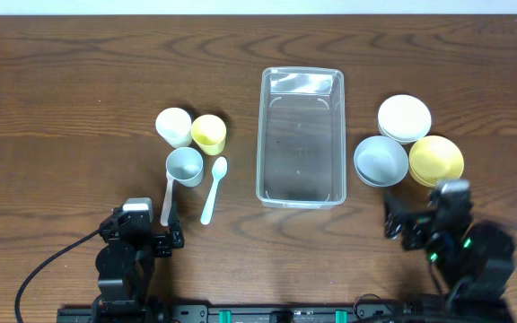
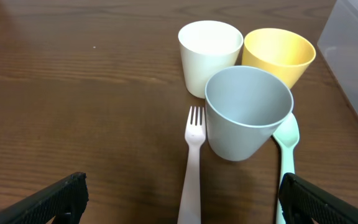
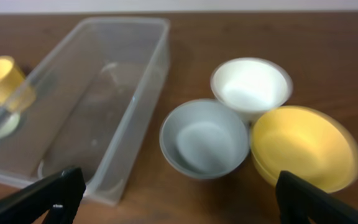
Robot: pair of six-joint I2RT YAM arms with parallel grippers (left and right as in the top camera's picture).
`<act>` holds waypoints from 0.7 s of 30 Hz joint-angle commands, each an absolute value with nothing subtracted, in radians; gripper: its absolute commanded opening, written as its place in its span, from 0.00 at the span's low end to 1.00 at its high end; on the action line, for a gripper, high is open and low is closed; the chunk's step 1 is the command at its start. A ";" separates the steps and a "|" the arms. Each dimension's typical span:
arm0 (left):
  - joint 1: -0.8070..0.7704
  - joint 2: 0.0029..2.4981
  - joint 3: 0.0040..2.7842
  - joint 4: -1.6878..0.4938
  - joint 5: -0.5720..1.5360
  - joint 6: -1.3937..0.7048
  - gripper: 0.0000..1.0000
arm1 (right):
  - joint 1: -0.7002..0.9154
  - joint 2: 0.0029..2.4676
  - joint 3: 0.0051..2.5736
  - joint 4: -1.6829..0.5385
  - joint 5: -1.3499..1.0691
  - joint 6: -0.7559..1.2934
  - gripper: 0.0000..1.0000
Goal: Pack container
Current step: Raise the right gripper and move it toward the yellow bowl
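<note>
**Both jaws spread wide, container waiting mid-desk**

From my station I am seeing the clear container (image 1: 300, 136) lying in the middle of the desk (image 1: 79, 81), its long side running away from the arms. Nothing is gripping it.

To its left, three cups are crowding together: a white cup (image 1: 174, 126) and a yellow cup (image 1: 209, 133) side by side, with a grey-blue cup (image 1: 185, 166) standing upright just in front of them. A pale fork (image 1: 166, 199) is lying to the left of the grey-blue cup with its tines just beside it, and a mint spoon (image 1: 214, 190) is lying on its right.

To the container's right, three bowls are sitting in a tight cluster: a white bowl (image 1: 404, 118) at the back, a grey bowl (image 1: 381, 161) nearest the container, and a yellow bowl (image 1: 435, 161) beside it.

The left jaws are hanging spread wide and holding nothing, short of the cutlery handles. The right jaws are likewise gaping wide and holding nothing, near the bowls and the container's near corner.
</note>
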State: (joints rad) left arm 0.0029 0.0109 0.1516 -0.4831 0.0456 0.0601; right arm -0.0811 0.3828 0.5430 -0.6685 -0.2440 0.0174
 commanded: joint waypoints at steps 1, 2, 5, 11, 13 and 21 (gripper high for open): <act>0.001 0.004 0.146 -0.489 0.044 0.067 0.98 | -0.085 0.610 0.759 -0.739 -0.135 0.023 0.99; 0.001 0.004 0.146 -0.489 0.044 0.067 0.98 | -0.085 0.711 0.847 -0.782 -0.134 0.016 0.99; 0.001 0.004 0.146 -0.489 0.044 0.067 0.98 | -0.085 0.941 1.052 -0.880 -0.134 -0.007 0.99; 0.001 0.004 0.146 -0.489 0.044 0.067 0.98 | -0.089 1.324 1.440 -1.069 -0.139 -0.084 0.99; 0.001 0.004 0.146 -0.489 0.044 0.067 0.98 | -0.100 1.400 1.515 -1.109 -0.134 -0.083 0.99; 0.001 0.004 0.146 -0.489 0.044 0.067 0.98 | -0.329 1.598 1.549 -1.118 -0.049 0.125 0.99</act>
